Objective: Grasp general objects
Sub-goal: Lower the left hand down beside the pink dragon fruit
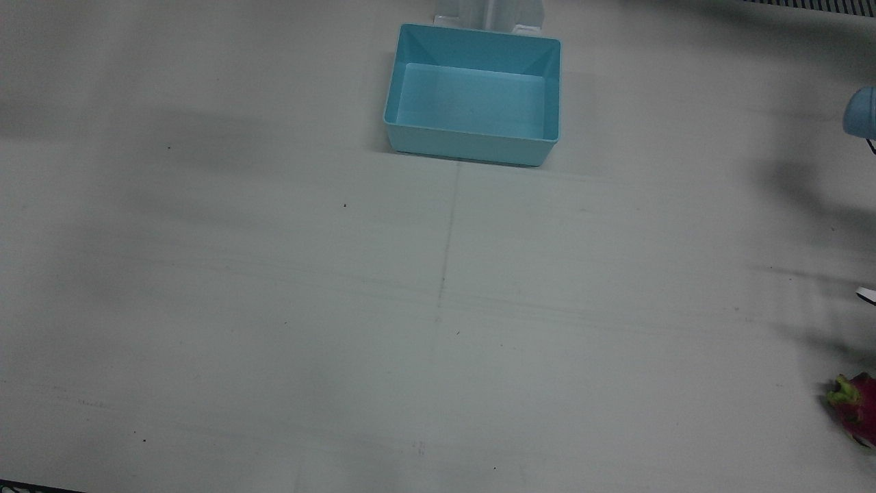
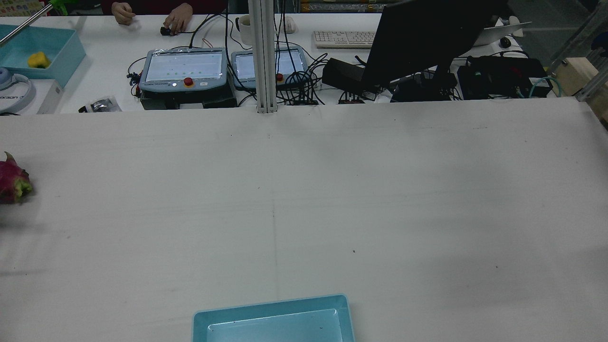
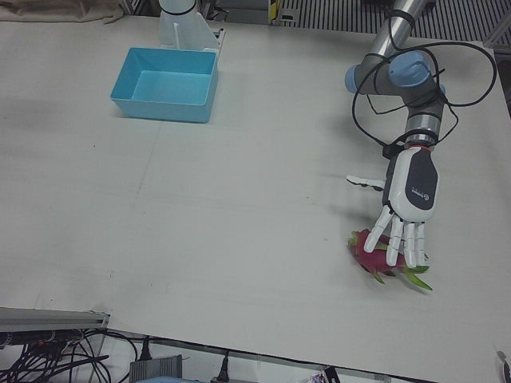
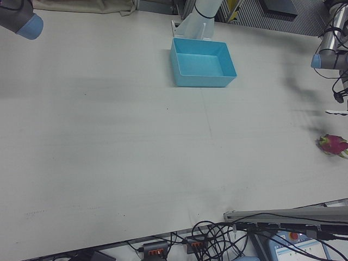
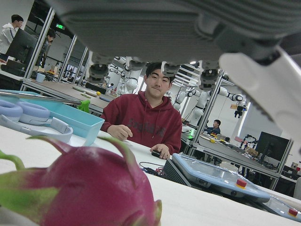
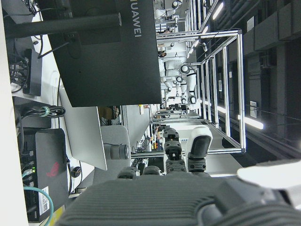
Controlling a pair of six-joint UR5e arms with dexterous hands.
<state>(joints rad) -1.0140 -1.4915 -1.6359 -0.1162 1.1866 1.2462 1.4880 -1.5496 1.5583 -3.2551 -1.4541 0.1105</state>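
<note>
A pink dragon fruit (image 3: 361, 244) with green tips lies on the white table near the edge on my left side; it also shows in the front view (image 1: 855, 407), the rear view (image 2: 12, 183) and the right-front view (image 4: 333, 144). My left hand (image 3: 411, 199) hangs right over it, fingers spread and pointing nearly level, the fingertips (image 3: 397, 257) at the fruit's top, not closed on it. In the left hand view the fruit (image 5: 84, 188) fills the lower left under the palm (image 5: 164, 23). My right hand (image 6: 178, 202) shows only in its own view, holding nothing.
An empty light-blue bin (image 1: 472, 140) stands at the table's robot-side edge, midway between the arms; it also shows in the left-front view (image 3: 164, 108). Beyond the table's far edge are teach pendants (image 2: 183, 69), a monitor (image 2: 427, 38) and a seated person (image 5: 146, 120).
</note>
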